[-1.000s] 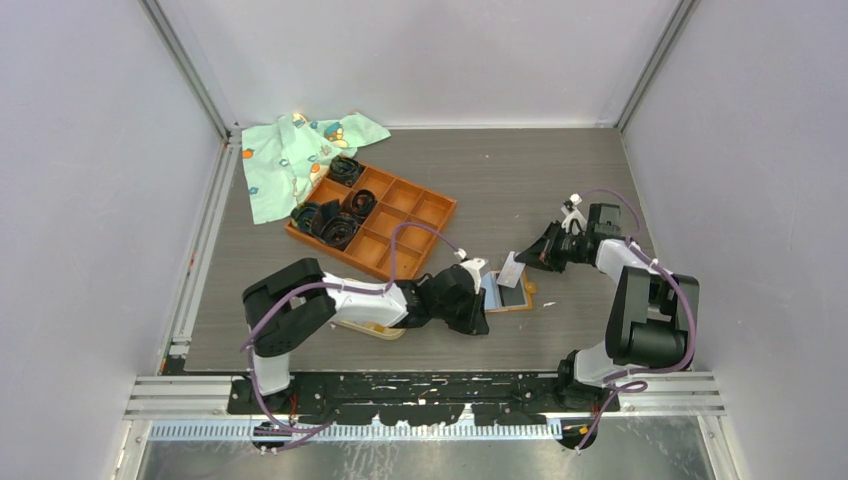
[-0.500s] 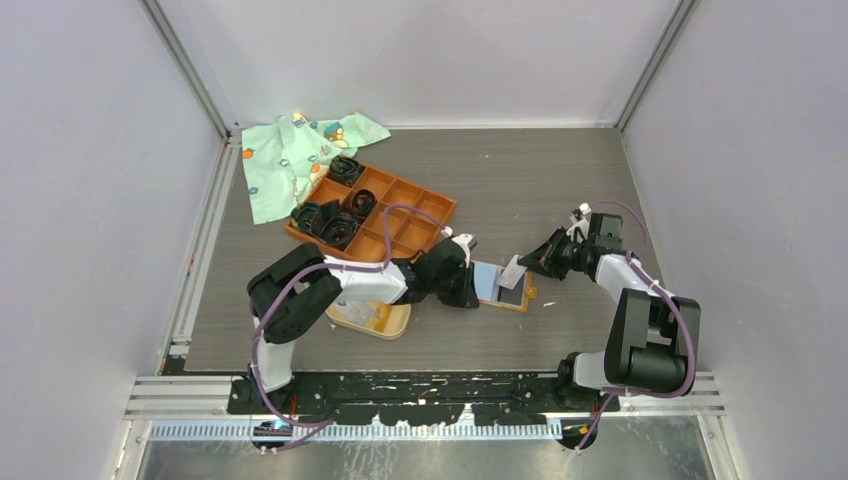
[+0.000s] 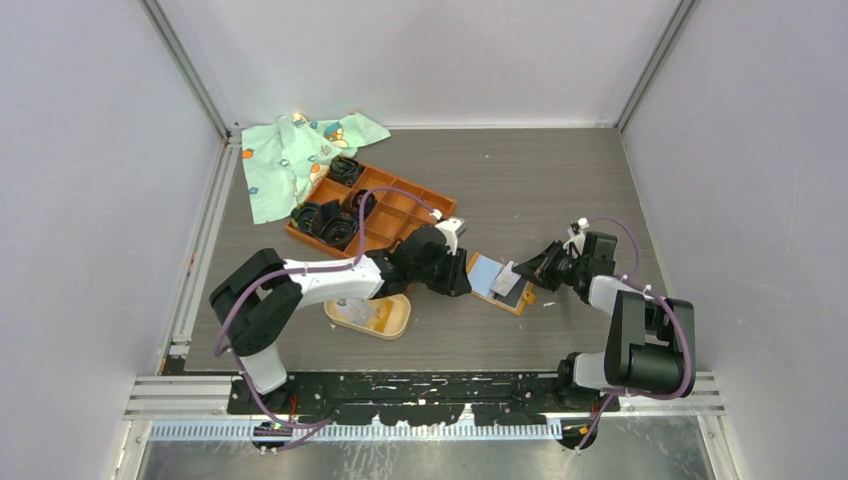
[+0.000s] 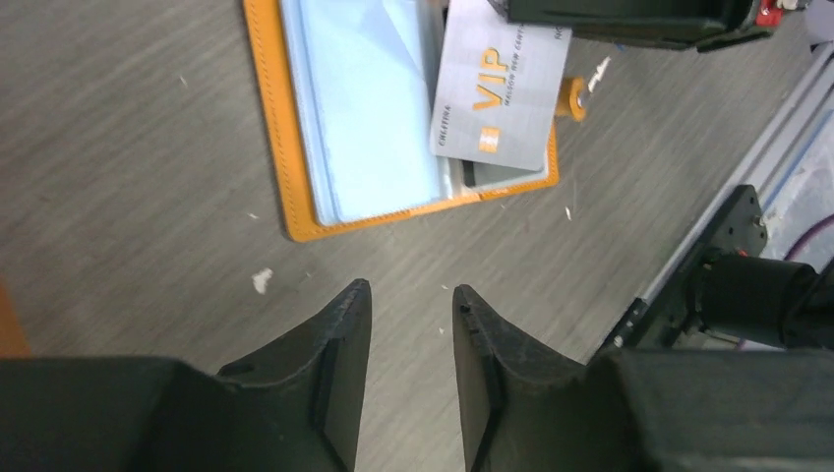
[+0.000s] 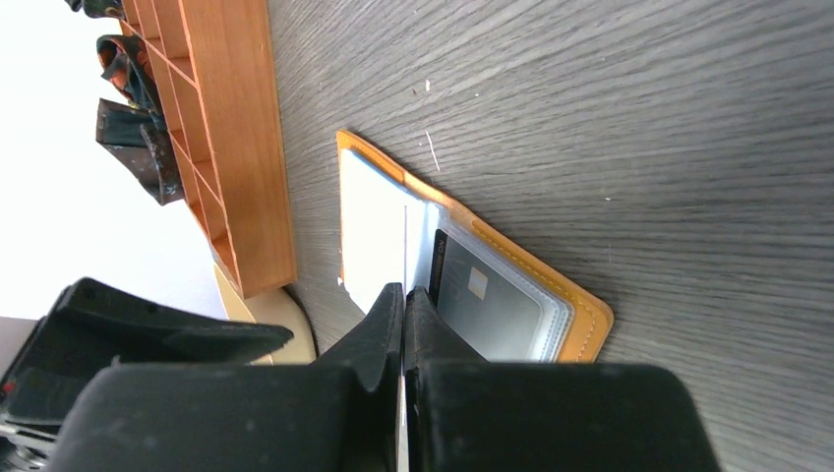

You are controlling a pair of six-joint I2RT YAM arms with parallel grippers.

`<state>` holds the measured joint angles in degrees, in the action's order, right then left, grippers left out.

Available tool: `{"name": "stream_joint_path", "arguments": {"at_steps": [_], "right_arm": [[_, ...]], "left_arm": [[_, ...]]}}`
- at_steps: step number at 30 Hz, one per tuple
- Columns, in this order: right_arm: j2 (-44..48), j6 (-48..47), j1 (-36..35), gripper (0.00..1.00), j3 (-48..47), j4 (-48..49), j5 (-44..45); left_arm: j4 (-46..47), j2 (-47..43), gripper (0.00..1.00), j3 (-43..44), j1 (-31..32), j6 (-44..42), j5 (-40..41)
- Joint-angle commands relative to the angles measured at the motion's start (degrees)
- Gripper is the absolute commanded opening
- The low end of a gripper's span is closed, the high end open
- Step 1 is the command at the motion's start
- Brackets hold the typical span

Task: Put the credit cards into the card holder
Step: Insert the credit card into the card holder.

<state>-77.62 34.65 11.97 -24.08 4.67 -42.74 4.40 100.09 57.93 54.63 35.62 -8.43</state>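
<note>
Left wrist view: my left gripper (image 4: pixel 408 295) has its fingers parted with nothing between them, over bare table just short of the open orange wallet (image 4: pixel 270 118). My right gripper (image 5: pixel 403 295) is pinched tight on the silver VIP card (image 4: pixel 502 93). That card is tilted over the wallet's right half; can't tell if it touches. A dark card (image 5: pixel 492 303) sits in the wallet's clear sleeve, right beside my right fingertips. A cream tray (image 3: pixel 403 318) lies left of the wallet, next to my left forearm and apart from both grippers, with something pale inside.
</note>
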Motion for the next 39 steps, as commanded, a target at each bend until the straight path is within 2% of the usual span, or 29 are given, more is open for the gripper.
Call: {"name": "stream_joint_path", "arguments": {"at_steps": [1, 18, 26, 39], "right_arm": [[-0.1, 1.1, -0.2, 0.01, 1.3, 8.6, -1.0], [0.2, 0.3, 0.0, 0.02, 2.7, 6.2, -0.9], [-0.4, 1.0, 0.1, 0.04, 3.8, 7.7, -0.7], [-5.5, 4.5, -0.3, 0.07, 3.3, 14.7, -3.6]], "left_arm": [[-1.6, 0.1, 0.39, 2.2, -1.9, -5.1, 0.6], [-8.2, 9.8, 0.44, 10.9, -3.3, -6.1, 0.3], [-10.1, 11.3, 0.43, 11.8, -3.6, -4.9, -1.0], [-8.0, 12.9, 0.40, 11.9, -3.6, -1.6, -6.1]]}}
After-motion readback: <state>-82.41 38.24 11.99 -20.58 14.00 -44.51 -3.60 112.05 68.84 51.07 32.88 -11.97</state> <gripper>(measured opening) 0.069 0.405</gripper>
